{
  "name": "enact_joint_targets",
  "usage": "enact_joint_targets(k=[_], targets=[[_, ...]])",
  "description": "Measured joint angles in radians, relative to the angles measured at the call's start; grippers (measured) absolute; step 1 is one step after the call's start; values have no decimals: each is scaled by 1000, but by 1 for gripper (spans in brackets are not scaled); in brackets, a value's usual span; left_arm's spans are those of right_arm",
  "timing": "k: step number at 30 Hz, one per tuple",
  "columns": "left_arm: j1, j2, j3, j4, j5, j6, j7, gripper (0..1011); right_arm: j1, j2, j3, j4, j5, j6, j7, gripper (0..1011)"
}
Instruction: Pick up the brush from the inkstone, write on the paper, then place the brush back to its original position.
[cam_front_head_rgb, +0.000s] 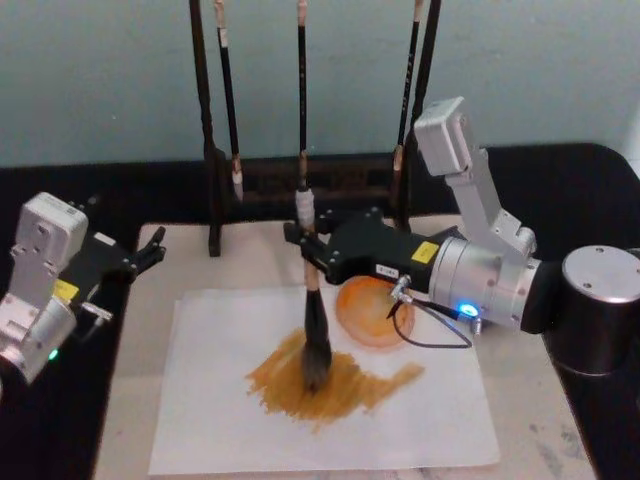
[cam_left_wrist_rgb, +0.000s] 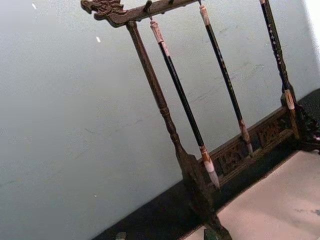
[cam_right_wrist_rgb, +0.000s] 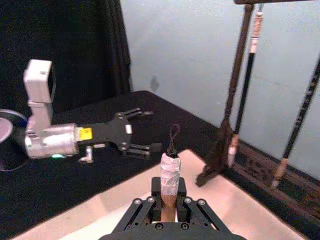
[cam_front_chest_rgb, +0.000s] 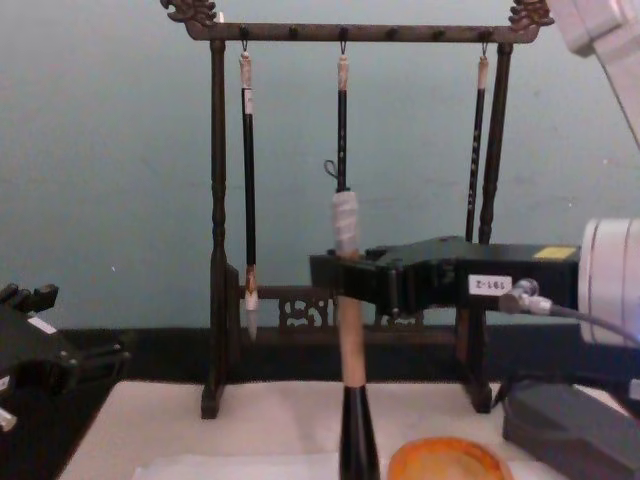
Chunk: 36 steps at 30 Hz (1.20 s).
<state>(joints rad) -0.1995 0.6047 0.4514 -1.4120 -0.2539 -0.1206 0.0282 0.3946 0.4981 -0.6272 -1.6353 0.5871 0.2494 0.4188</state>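
**Head view.** The right gripper (cam_front_head_rgb: 306, 252) reaches in from the right of the frame. It is clamped on the handle of the brush (cam_front_head_rgb: 316, 322). The brush stands near upright, its bristles touching the middle of the paper (cam_front_head_rgb: 225, 420) inside a brown-orange stain (cam_front_head_rgb: 345, 388). Bare white margin lies between the stain and the paper's left, lower and right edges. The orange dish (cam_front_head_rgb: 372, 312) sits just right of the brush, near the paper's upper edge. The left gripper (cam_front_head_rgb: 150, 250), fingers spread and empty, hangs at centre left, off the cream mat's (cam_front_head_rgb: 560, 425) left edge.

**Left wrist view.** A dark wooden rack (cam_left_wrist_rgb: 155, 90) carries three thin brushes (cam_left_wrist_rgb: 182, 97) before a pale wall. A corner of the mat shows at lower right.

**Right wrist view.** The right gripper's fingers (cam_right_wrist_rgb: 145, 206) close on the brush below its taped top. The left gripper lies at centre left, well apart.

**Chest view.** The brush is upright at centre, in front of the rack. The dish's rim is at the bottom edge, just right of it.
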Motion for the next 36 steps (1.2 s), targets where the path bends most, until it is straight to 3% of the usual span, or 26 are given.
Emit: enact_joint_targets(k=[10,20,25,28,33,36], targets=[[0,0,0,0,0,0,0,1010,-15,-14,50,19,-23,-12,-20,154],[0,0,0,0,0,0,0,1010,-34,-30,80,14,-6,-13,1,154],[0,0,0,0,0,0,0,1009,-51,-45,112,5,52,-5,4,154],[0,0,0,0,0,0,0,1009,-62,-58,151,5,134,26,-10,154],[0,0,0,0,0,0,0,1010,-72,-71,198,13,219,63,-37,154],[0,0,0,0,0,0,0,1010,-80,-83,251,27,299,96,-81,154]])
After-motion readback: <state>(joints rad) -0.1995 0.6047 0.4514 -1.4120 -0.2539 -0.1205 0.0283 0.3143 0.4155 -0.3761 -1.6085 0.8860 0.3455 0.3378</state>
